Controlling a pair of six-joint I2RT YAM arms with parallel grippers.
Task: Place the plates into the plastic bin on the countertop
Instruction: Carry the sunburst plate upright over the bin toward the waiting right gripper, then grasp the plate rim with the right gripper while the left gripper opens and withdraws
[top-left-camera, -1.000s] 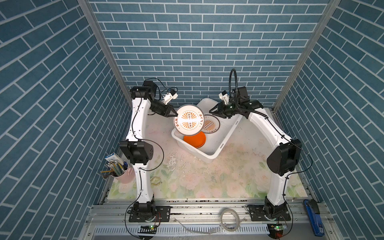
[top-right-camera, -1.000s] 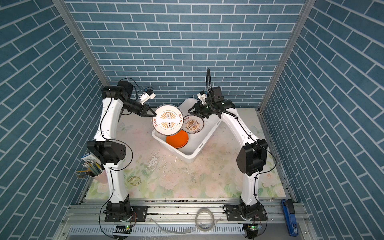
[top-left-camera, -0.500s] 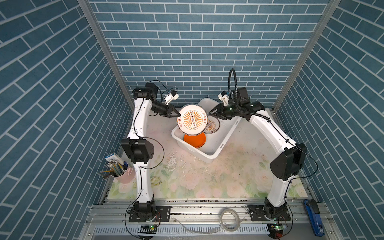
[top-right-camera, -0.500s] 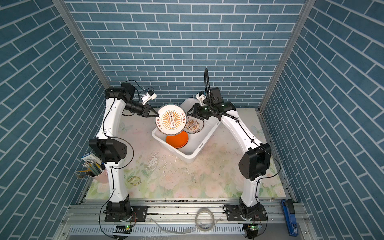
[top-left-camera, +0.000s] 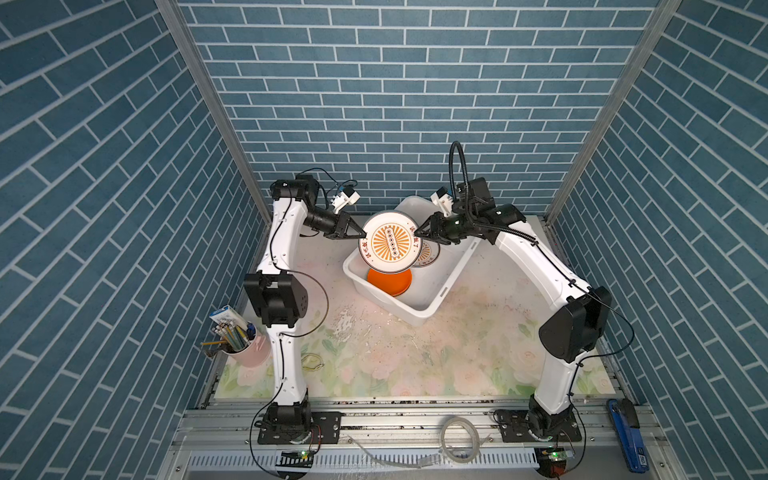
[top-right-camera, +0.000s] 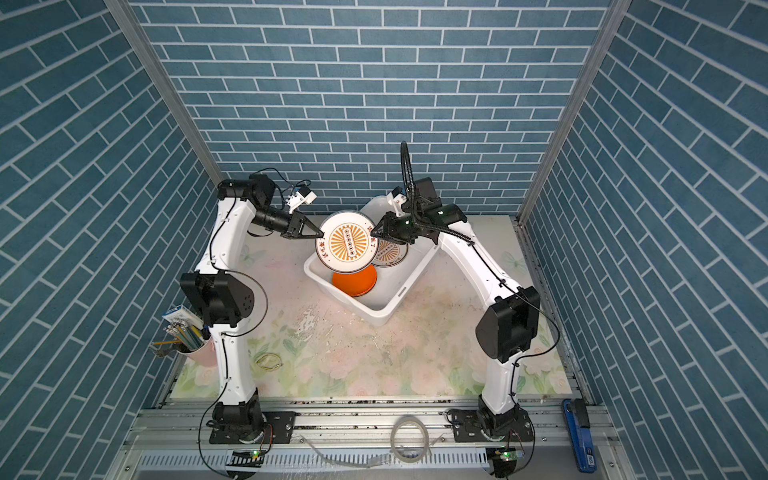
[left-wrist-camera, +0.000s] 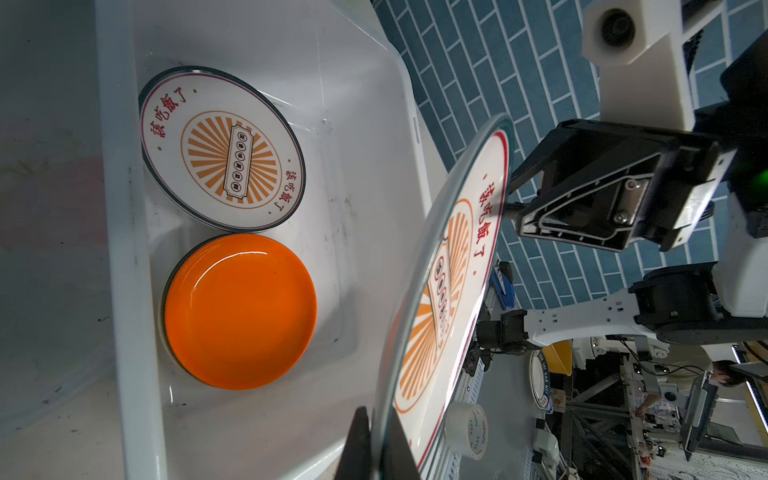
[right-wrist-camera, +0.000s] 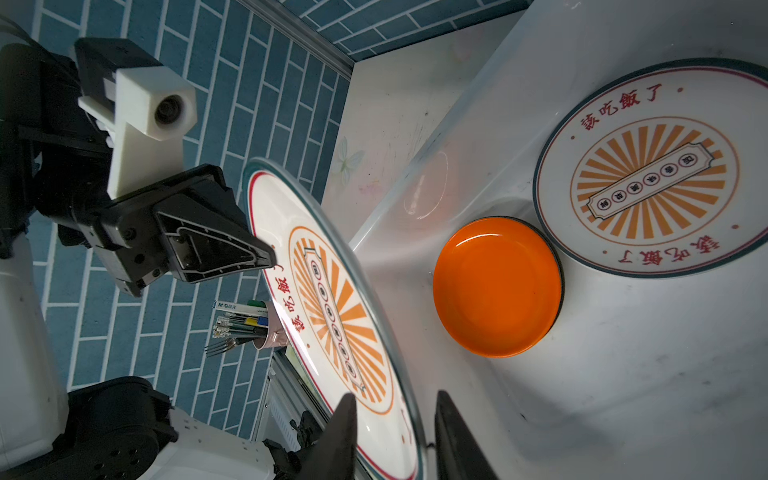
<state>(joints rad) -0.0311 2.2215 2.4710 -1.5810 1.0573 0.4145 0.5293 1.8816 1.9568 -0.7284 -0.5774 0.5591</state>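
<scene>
In both top views a large white plate with an orange sunburst (top-left-camera: 390, 242) (top-right-camera: 348, 243) hangs tilted over the white plastic bin (top-left-camera: 415, 316) (top-right-camera: 376, 318). My left gripper (top-left-camera: 363, 236) (left-wrist-camera: 376, 440) is shut on its left rim. My right gripper (top-left-camera: 417, 233) (right-wrist-camera: 395, 395) stands open astride the opposite rim, with a gap still showing beside the rim. Inside the bin lie an orange plate (top-left-camera: 390, 282) (left-wrist-camera: 241, 311) (right-wrist-camera: 496, 286) and a second sunburst plate (top-left-camera: 428, 254) (left-wrist-camera: 222, 160) (right-wrist-camera: 652, 170), side by side. The bin sits askew on the floral countertop (top-left-camera: 457, 345).
A pink cup of pencils (top-left-camera: 245, 349) stands at the countertop's left edge beside the left arm's base. A yellow loop (top-left-camera: 311, 361) lies near it. A blue tool (top-left-camera: 627, 432) and a coil of clear tube (top-left-camera: 457, 436) rest on the front rail.
The left gripper has carried the sunburst plate rightward, further over the bin. The right gripper has come up to the plate's right rim and narrowed a little.
</scene>
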